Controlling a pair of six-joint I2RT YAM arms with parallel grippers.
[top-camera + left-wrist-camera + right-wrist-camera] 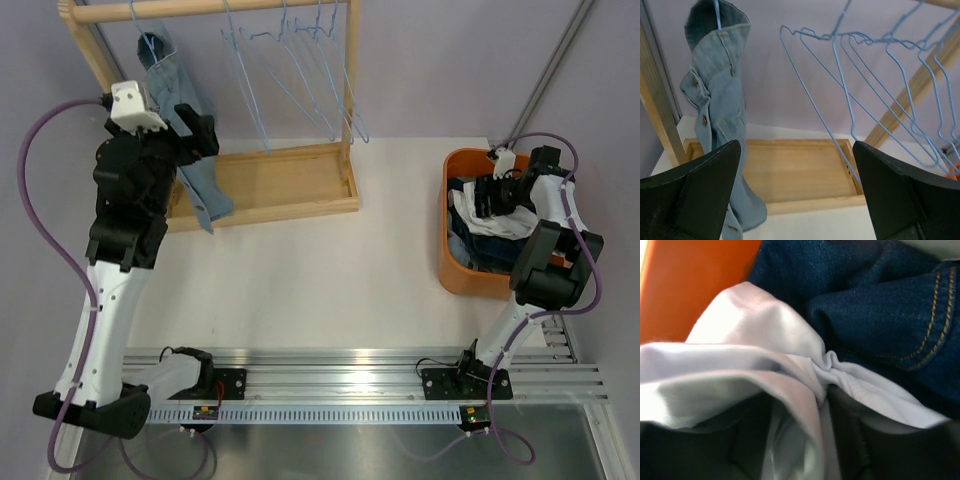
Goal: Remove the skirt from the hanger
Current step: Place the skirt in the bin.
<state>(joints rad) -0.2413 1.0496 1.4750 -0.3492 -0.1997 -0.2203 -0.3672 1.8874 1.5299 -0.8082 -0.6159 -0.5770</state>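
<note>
Low at right of the top view: right pincer sunk in the orange plastic bin, among white cloth and dark blue denim. Cannot tell whether clenched on the white fold or only pressed into it.

Higher at left: left pincer released, spread wide, grasping nothing, close beside the pale blue denim skirt draped on a blue wire hanger at upper left.

Likely trouble: tugging hard and dragging that hanger off the wooden rail. Or drifting right and snagging the empty blue wire hangers. Possibly rocking the whole rack.

Hemmed at left by the wooden upright post, below by the wooden base tray. Open room over the bare white tabletop at centre frame.
</note>
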